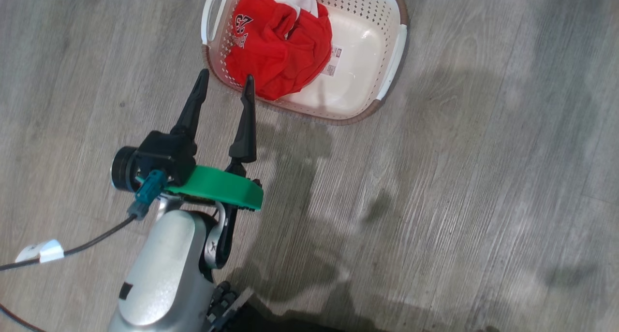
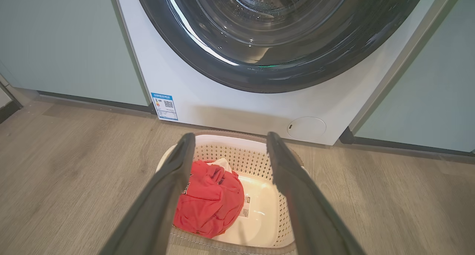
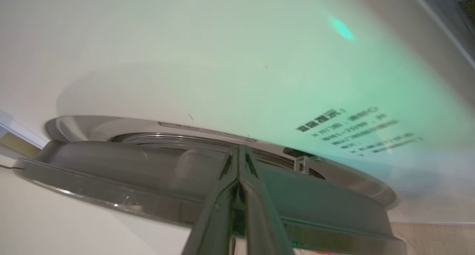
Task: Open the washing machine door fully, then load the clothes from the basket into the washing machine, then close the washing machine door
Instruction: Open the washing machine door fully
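You're seemingly opening the round black-rimmed glass door (image 3: pixel 111 173), low in frame, with the right gripper (image 3: pixel 239 151) pinched shut and the left gripper (image 1: pixel 227 77) hovering wide beside the red fabric clothes (image 1: pixel 275 47); next it needs a full swing.

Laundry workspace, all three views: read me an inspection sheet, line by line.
Surface: grey wood-grain floor, shadowed by the robot.
Job's things: cream perforated plastic basket on floor before white front-loading washing machine; bright red garments with white cloth piece heaped in basket; glossy black-rimmed round door, latch state unclear.
Clutter: nothing seen.
Hands: left hand open, poised by basket's rim; right hand shut, tips at door edge.
Cables: black cable with white tag at left wrist.
Surroundings: pale teal cabinets flank machine.
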Controlling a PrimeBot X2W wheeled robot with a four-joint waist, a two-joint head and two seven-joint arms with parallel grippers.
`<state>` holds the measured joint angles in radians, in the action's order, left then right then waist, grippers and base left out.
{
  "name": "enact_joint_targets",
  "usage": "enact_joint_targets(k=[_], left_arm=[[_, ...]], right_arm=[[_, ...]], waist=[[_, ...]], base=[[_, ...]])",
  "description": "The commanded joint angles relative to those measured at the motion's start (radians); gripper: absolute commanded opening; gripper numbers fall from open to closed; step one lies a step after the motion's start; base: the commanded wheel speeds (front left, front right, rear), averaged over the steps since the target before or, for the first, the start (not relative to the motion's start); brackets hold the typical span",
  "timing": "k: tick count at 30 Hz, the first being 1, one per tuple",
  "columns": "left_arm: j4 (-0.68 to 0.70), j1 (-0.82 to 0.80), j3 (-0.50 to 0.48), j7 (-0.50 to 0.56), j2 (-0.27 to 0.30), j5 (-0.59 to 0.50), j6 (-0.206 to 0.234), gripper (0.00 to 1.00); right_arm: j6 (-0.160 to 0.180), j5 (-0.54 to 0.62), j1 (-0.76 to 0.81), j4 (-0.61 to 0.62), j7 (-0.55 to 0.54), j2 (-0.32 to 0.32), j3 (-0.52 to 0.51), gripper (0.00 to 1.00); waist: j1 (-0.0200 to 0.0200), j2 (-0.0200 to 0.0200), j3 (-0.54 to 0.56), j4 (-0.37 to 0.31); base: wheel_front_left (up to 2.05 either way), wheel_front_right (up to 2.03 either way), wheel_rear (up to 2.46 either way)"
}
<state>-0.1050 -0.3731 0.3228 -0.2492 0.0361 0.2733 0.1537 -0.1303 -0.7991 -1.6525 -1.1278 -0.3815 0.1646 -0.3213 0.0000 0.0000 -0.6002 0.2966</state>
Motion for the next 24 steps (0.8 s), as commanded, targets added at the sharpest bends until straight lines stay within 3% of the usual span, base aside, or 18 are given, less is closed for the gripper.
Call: enact_joint_targets(k=[1, 10, 24], left_arm=[[0.032, -0.007, -0.026, -0.013, 0.014, 0.001, 0.006, 1.0], [0.032, -0.011, -0.017, -0.013, 0.014, 0.007, 0.011, 1.0], [0.024, 0.008, -0.006, -0.013, 0.014, 0.012, 0.023, 1.0]], right_arm=[[0.0, 0.007, -0.077, 0.019, -0.024, -0.024, 0.011, 0.0], [0.0, -0.006, -0.099, -0.018, -0.076, -0.029, 0.027, 0.0], [0.0, -0.082, 0.004, 0.003, -0.163, -0.003, 0.039, 0.0]], waist=[[0.0, 0.0, -0.003, 0.002], [0.0, 0.0, -0.009, 0.01], [0.0, 0.0, 0.047, 0.032]], base=[[0.0, 0.0, 0.0], [0.0, 0.0, 0.0], [0.0, 0.0, 0.0]])
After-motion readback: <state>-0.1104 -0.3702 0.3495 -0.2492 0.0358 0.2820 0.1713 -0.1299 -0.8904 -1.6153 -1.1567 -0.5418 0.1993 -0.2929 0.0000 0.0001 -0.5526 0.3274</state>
